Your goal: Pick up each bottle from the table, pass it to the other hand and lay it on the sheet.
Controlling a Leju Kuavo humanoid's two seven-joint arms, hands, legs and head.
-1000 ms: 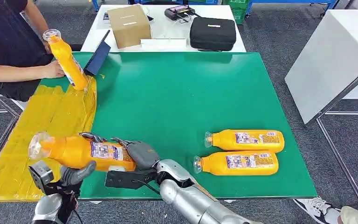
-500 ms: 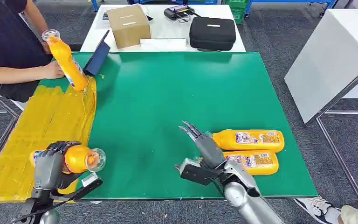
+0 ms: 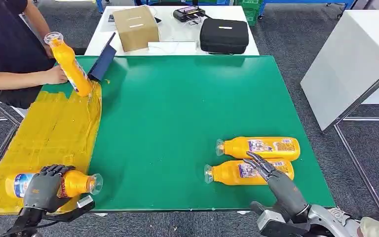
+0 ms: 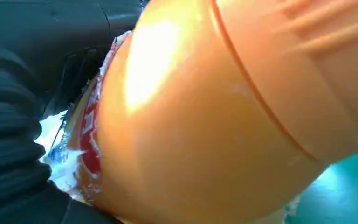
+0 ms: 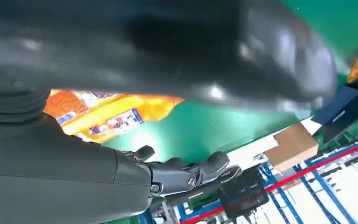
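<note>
My left hand (image 3: pixel 42 190) grips an orange bottle (image 3: pixel 79 181) lying low over the near corner of the yellow sheet (image 3: pixel 49 133), its neck pointing right; the same bottle (image 4: pixel 214 116) looms close in the left wrist view. Two more orange bottles lie side by side on the green table at the near right, the farther one (image 3: pixel 259 147) and the nearer one (image 3: pixel 232 173). My right hand (image 3: pixel 281 185) is open just above the nearer one's right end, fingers (image 5: pixel 186 172) extended, holding nothing. A person at the far left has a hand beside another orange bottle (image 3: pixel 69 61) standing upright at the sheet's far end.
The person's arm (image 3: pixel 15 76) rests by the sheet's far edge. A dark tablet (image 3: pixel 103 61) leans at the green table's (image 3: pixel 177 98) far left. Behind it a white table carries a cardboard box (image 3: pixel 135 27) and a black case (image 3: pixel 224 34). Another white table (image 3: pixel 345 64) stands to the right.
The bottle passed from my right hand to my left, which carried it down and left onto the sheet. My right hand let go and swung right to the two lying bottles.
</note>
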